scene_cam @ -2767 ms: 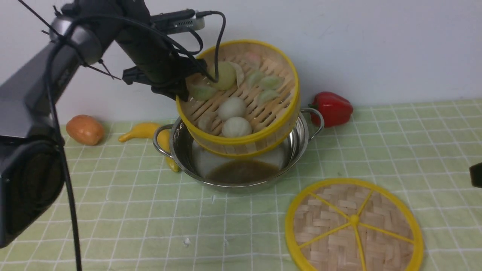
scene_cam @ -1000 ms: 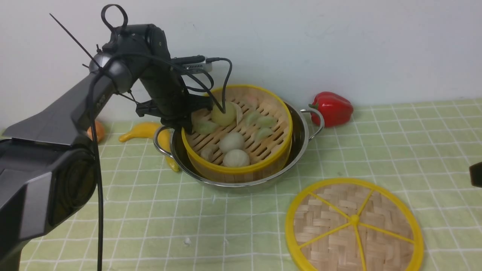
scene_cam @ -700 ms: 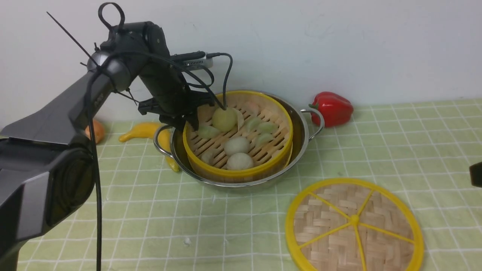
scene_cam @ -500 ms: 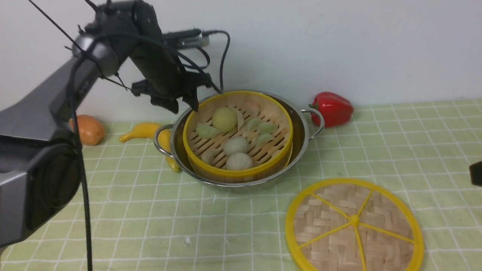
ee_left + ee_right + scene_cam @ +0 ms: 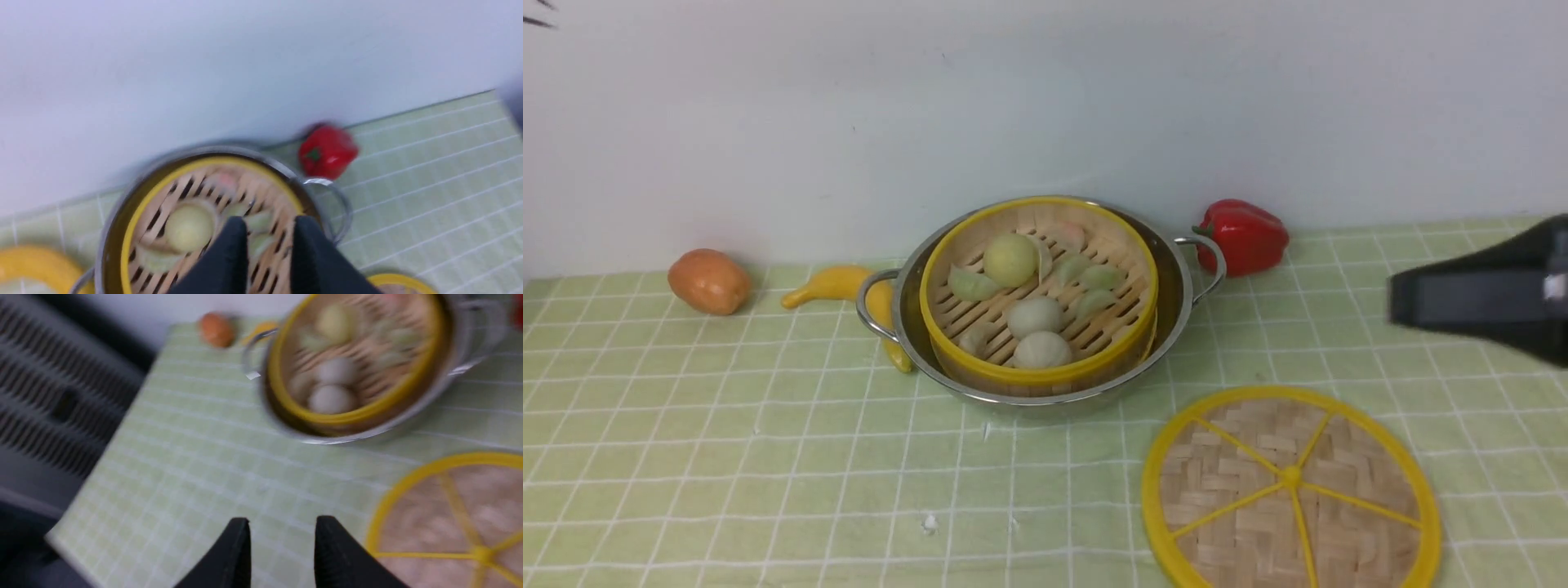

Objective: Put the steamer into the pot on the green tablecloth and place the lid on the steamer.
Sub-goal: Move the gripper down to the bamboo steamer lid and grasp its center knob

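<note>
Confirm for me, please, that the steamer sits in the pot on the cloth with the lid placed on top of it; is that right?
Not quite. The steamer does sit in the pot on the cloth, but the lid is not on top of it: it lies flat on the cloth, apart from the pot, nearer the camera and to the right. The front view shows this.

Steamer (image 5: pixel 212 160) inside pot (image 5: pixel 212 149); red pepper (image 5: pixel 328 150) beside

The steamer (image 5: pixel 1037 375) sits in the pot (image 5: pixel 1174 286) on the tablecloth (image 5: pixel 768 425), the lid (image 5: pixel 1290 490) lying to its front-right.
</note>
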Tool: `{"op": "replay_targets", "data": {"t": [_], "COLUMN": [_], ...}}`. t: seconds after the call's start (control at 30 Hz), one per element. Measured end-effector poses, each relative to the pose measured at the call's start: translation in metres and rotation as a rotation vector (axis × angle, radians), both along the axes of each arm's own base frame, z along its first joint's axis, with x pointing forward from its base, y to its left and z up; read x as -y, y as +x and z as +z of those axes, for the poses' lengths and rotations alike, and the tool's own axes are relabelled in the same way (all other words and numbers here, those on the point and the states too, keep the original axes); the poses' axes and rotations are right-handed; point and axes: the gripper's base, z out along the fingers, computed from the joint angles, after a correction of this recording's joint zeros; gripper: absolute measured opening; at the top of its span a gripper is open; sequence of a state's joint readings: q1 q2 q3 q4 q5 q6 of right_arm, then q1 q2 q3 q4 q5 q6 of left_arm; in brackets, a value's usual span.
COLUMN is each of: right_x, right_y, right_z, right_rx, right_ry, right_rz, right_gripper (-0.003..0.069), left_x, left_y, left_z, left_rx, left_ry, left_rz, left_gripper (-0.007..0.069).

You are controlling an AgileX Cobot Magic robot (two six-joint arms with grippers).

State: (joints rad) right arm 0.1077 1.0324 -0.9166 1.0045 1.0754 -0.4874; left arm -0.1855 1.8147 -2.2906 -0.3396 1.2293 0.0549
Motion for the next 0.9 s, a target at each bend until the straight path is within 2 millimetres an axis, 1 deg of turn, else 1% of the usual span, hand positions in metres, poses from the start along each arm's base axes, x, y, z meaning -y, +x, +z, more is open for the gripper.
{"op": "replay_targets", "data": {"t": [0.03, 0.1, 0.13, 0.17, 0.23, 0.3, 0.33, 0.37, 0.4, 0.47, 0.5, 0.53, 0.57, 0.6, 0.63, 0.67, 0.7, 0.73, 0.8, 0.83, 0.87, 0.9], "right_x": [-0.007, -0.018, -0.021, -0.022, -0.018, -0.011, -0.008, -0.006, -0.006, -0.008, -0.01, -0.013, -0.018, -0.02, -0.028, -0.033, -0.039, -0.044, -0.05, -0.052, -0.053, -0.054], "right_y": [0.0, 0.001, 0.003, 0.004, 0.015, 0.029, 0.04, 0.048, 0.05, 0.068, 0.073, 0.079, 0.086, 0.087, 0.094, 0.097, 0.099, 0.102, 0.106, 0.108, 0.108, 0.111], "right_z": [-0.004, -0.016, -0.027, -0.033, -0.048, -0.056, -0.06, -0.059, -0.06, -0.06, -0.061, -0.063, -0.068, -0.069, -0.075, -0.079, -0.085, -0.091, -0.102, -0.11, -0.111, -0.119], "right_rx": [-0.021, -0.07, -0.123, -0.143, -0.202, -0.229, -0.244, -0.233, -0.243, -0.243, -0.248, -0.251, -0.263, -0.264, -0.272, -0.278, -0.289, -0.3, -0.32, -0.334, -0.339, -0.358], "right_ry": [-0.009, -0.076, -0.143, -0.2, -0.342, -0.448, -0.496, -0.527, -0.528, -0.554, -0.556, -0.56, -0.571, -0.572, -0.584, -0.597, -0.614, -0.632, -0.672, -0.705, -0.705, -0.738], "right_rz": [0.053, 0.129, 0.147, 0.15, 0.078, -0.026, -0.097, -0.131, -0.143, -0.184, -0.185, -0.179, -0.164, -0.159, -0.135, -0.121, -0.105, -0.092, -0.095, -0.102, -0.105, -0.119], "right_gripper": [0.024, 0.024, 0.024, 0.024, 0.024, 0.024, 0.024, 0.024, 0.024, 0.024, 0.024, 0.024, 0.024, 0.024, 0.024, 0.024, 0.024, 0.024, 0.024, 0.024, 0.024, 0.024], "left_x": [-0.001, -0.005, -0.008, -0.011, -0.018, -0.026, -0.03, -0.031, -0.033, -0.039, -0.04, -0.042, -0.045, -0.045, -0.048, -0.05, -0.053, -0.054, -0.056, -0.058, -0.057, -0.058], "left_y": [-0.014, -0.049, -0.07, -0.081, -0.117, -0.151, -0.171, -0.179, -0.184, -0.216, -0.219, -0.229, -0.245, -0.243, -0.253, -0.263, -0.269, -0.271, -0.28, -0.288, -0.287, -0.293], "left_z": [0.013, 0.044, 0.06, 0.068, 0.091, 0.105, 0.107, 0.107, 0.106, 0.096, 0.088, 0.076, 0.063, 0.056, 0.036, 0.026, 0.01, -0.009, -0.04, -0.06, -0.064, -0.093], "left_rx": [0.048, 0.161, 0.225, 0.26, 0.355, 0.431, 0.456, 0.466, 0.468, 0.476, 0.456, 0.436, 0.436, 0.418, 0.426, 0.459, 0.473, 0.462, 0.465, 0.47, 0.453, 0.423], "left_ry": [0.01, 0.033, 0.044, 0.053, 0.069, 0.087, 0.111, 0.126, 0.129, 0.174, 0.191, 0.207, 0.218, 0.223, 0.216, 0.202, 0.189, 0.179, 0.13, 0.09, 0.09, 0.051], "left_rz": [-0.02, -0.059, -0.074, -0.082, -0.089, -0.094, -0.106, -0.114, -0.116, -0.142, -0.153, -0.165, -0.168, -0.172, -0.157, -0.134, -0.112, -0.096, -0.058, -0.039, -0.039, -0.028], "left_gripper": [0.0057, -0.0003, -0.0019, -0.0023, -0.0023, -0.0023, -0.0023, -0.0023, -0.0023, -0.0023, -0.0023, -0.0023, -0.0023, -0.0023, -0.0023, -0.0023, -0.0023, -0.0023, -0.0023, -0.0023, -0.0023, -0.0023]}}
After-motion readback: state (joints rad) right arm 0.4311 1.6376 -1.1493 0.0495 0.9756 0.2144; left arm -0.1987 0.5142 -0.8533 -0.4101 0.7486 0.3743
